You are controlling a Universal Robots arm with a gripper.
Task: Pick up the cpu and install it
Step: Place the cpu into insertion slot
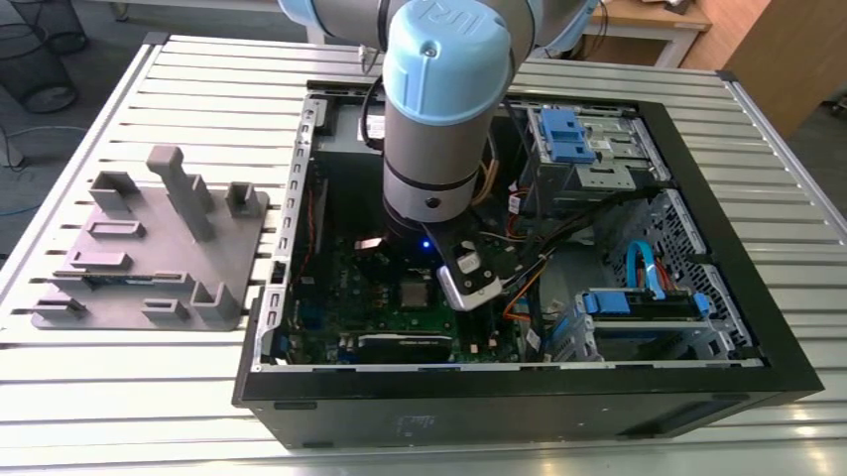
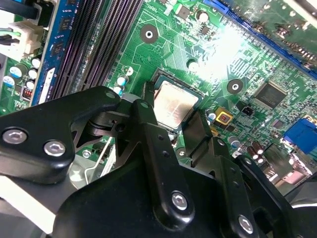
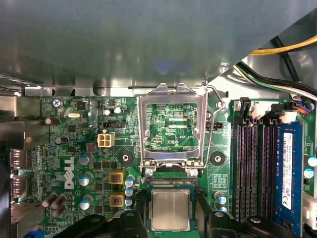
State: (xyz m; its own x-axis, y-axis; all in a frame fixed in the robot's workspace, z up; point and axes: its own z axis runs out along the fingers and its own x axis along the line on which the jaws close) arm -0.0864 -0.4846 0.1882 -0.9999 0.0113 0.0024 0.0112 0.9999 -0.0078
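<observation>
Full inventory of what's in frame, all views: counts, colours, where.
cpu: 1, silver-grey, at the socket, next to the open bracket
bracket: 1, bare metal, swung open on the motherboard
motherboard: 1, green, inside the case
memory stick: 1, blue, in a slot beside empty black slots
drive caddies: 2, blue, in the case, toward the exterior view's right
case: 1, black, open, on the table
fixture: 1, grey, on the table, at the exterior view's left of the case
table: 1, silver, slatted, under everything
arm: 1, grey with light-blue caps, reaching down into the case
gripper: 1, black, around the cpu
</observation>
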